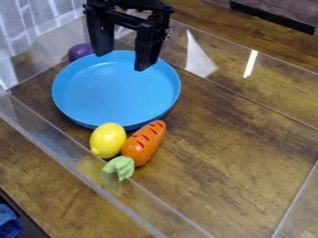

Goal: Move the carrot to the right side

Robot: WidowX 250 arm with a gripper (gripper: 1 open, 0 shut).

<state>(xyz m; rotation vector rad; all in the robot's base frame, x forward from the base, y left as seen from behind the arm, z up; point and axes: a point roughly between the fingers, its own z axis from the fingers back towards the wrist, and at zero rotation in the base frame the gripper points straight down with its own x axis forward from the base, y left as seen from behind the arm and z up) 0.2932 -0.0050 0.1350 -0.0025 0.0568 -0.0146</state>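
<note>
You are working over a dark wooden table (236, 158) with a glossy top that throws back pale streaks of light, and a clear panel edge runs diagonally across the lower left of the frame. In the upper left sits a large blue plate (87, 102), empty on its face. Behind it, at the top left, a bit of a purple eggplant (80, 51) peeks out beside the arm.

Your pincer (128, 54) hangs at the top centre, pointing straight down over the far rim of the plate, its two black fingers spread wide with nothing between them. It is well apart from anything you need to grip.

The carrot (145, 141) lies just below the plate's near rim, in the lower middle of the frame, tilted so its orange body points up and right while its pale green leafy top (119, 167) points down and left. A yellow lemon (108, 139) rests against its left flank, touching or very nearly so.

That closeness matters: I judge you should come down on the carrot's body across its width, keeping the left finger clear of the lemon. The open table to the right gives you room to set it down.
</note>
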